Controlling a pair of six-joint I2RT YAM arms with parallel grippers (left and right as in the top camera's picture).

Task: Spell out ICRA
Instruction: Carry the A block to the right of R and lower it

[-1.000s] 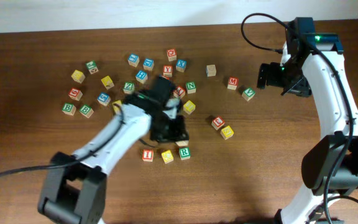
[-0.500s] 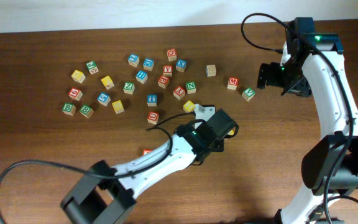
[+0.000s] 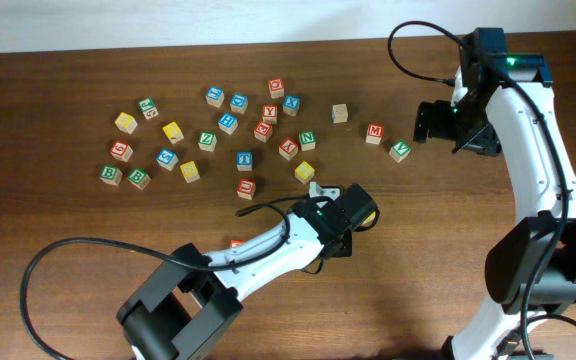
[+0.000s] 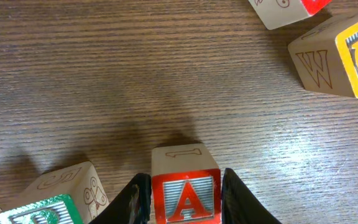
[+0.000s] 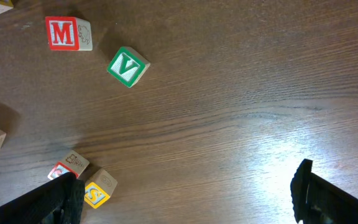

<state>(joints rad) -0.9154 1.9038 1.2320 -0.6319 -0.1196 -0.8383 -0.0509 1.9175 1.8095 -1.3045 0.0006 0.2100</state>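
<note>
The red A cube (image 4: pixel 185 196) rests on the wooden table (image 4: pixel 166 74), with my left gripper (image 4: pixel 184 179) opening around it and a black finger loosely on each side. Just left of it stands a green-faced cube (image 4: pixel 42 208), its letter cut off by the frame edge. From overhead, the left gripper (image 3: pixel 343 228) and its arm cover that row, and only a corner of the red I cube (image 3: pixel 236 243) shows. The yellow C cube is hidden. My right gripper (image 5: pixel 188 199) hangs open over bare wood at the far right (image 3: pixel 433 122).
A red cube (image 4: pixel 284 9) and a yellow W cube (image 4: pixel 340 53) lie just beyond the A cube. Many loose letter cubes are scattered across the upper middle (image 3: pixel 243 160). The red M (image 5: pixel 64 33), green V (image 5: pixel 128 66) and yellow S (image 5: pixel 98 190) cubes lie near the right gripper.
My left arm swung from the middle of the scattered cubes to the right and toward the front, then settled low beside the row. The right arm has not moved.
</note>
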